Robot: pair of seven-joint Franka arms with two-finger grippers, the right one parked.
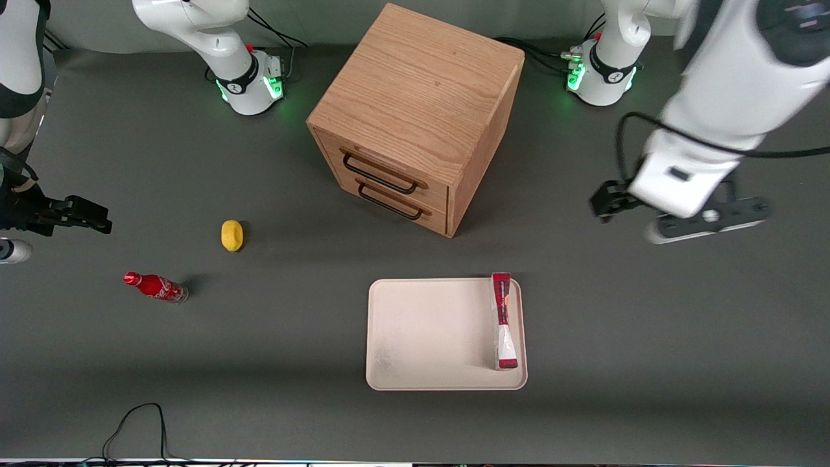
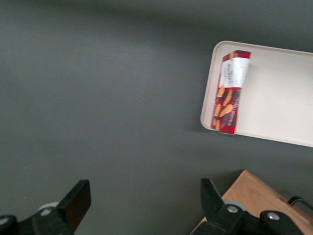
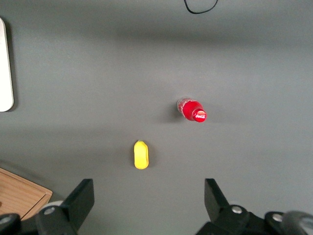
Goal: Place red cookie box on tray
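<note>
Red cookie box: slim rectangular cardboard carton, red ends with a printed face part white, part red with pictures of almonds; I find it lying on the tray, along the rim at the working arm's end, one short end at the corner farther from the front camera; from the wrist camera its long side looks to ride on or just over that rim, though I cannot tell which.

Tray: large flat pale cream-pink tray with rounded corners and low rim [image 1: 389, 383]; in front of the cabinet, nearer the front camera.

Gripper: left arm's two-finger gripper [image 1: 703, 222]; raised over bare table toward the working arm's end, well apart from tray and box; fingers spread wide, holding nothing.

Progress: by my reading the placing is done or nearly so.

Risks: if the box sits on the rim rather than inside it, a knock to the tray could tip it off onto the table.

Cabinet: wooden two-drawer cabinet with dark wire handles [image 1: 415, 110].

Other items: small red soda bottle [image 1: 155, 286] and small yellow object [image 1: 232, 235], both toward the parked arm's end.

Writing: the bottle shows white script I take for Coca-Cola; the box bears a white panel with lettering I cannot read.
</note>
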